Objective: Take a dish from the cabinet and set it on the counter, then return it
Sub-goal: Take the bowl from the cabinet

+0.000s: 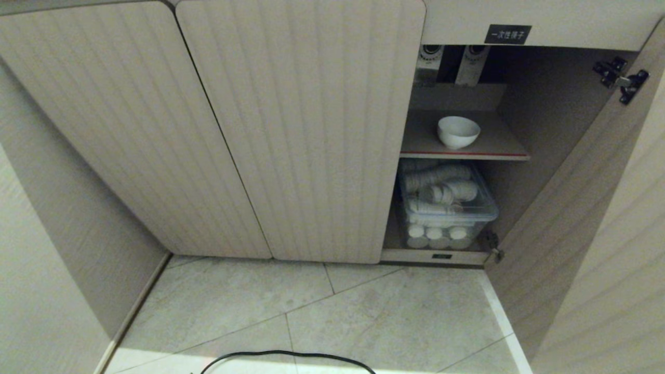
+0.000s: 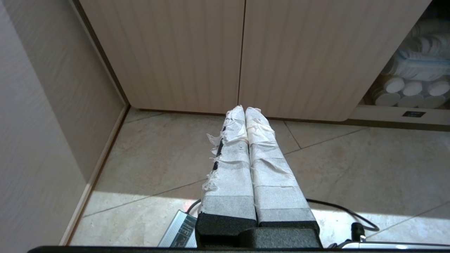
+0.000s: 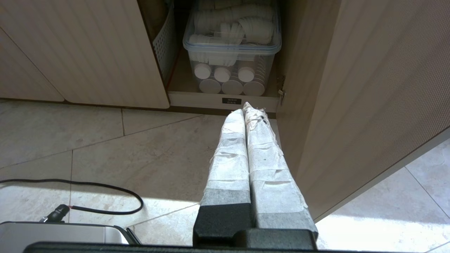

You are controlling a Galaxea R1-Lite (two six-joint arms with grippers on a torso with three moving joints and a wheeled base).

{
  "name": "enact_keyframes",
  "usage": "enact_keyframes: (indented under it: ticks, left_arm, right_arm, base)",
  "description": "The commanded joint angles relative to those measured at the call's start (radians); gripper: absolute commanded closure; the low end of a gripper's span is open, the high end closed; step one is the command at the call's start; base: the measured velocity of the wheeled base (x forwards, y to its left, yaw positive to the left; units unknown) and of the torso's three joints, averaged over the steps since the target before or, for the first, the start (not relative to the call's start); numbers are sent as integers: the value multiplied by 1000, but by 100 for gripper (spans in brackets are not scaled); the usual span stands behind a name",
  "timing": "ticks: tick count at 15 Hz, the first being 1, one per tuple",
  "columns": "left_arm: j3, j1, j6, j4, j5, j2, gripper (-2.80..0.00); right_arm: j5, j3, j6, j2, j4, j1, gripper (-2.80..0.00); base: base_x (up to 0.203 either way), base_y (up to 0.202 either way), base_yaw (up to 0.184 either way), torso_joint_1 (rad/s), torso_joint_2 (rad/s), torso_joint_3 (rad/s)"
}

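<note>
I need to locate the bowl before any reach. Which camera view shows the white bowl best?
The head view: the white bowl sits upright, alone on the upper shelf of the open cabinet. Neither wrist view shows it; both look lower, at the floor and the clear bin of paper cups.

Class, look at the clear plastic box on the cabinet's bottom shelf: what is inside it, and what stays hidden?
The clear plastic box holds stacked white paper cups, some lying sideways on top, others end-on below. How many lie deeper inside is covered by the front rows.
</note>
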Motion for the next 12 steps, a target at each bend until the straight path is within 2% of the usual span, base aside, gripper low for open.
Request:
enact_keyframes:
  ticks: [1,12]
  left_arm:
    - [1,0,-1,-2,1,0,0]
    - [-1,0,1,0,2,0,0]
  right_arm:
    - [0,0,-2,1,0,1,0]
    - [0,0,0,1,0,0,0]
  base:
    - [0,0,0,0,0,0]
    - [0,0,0,0,0,0]
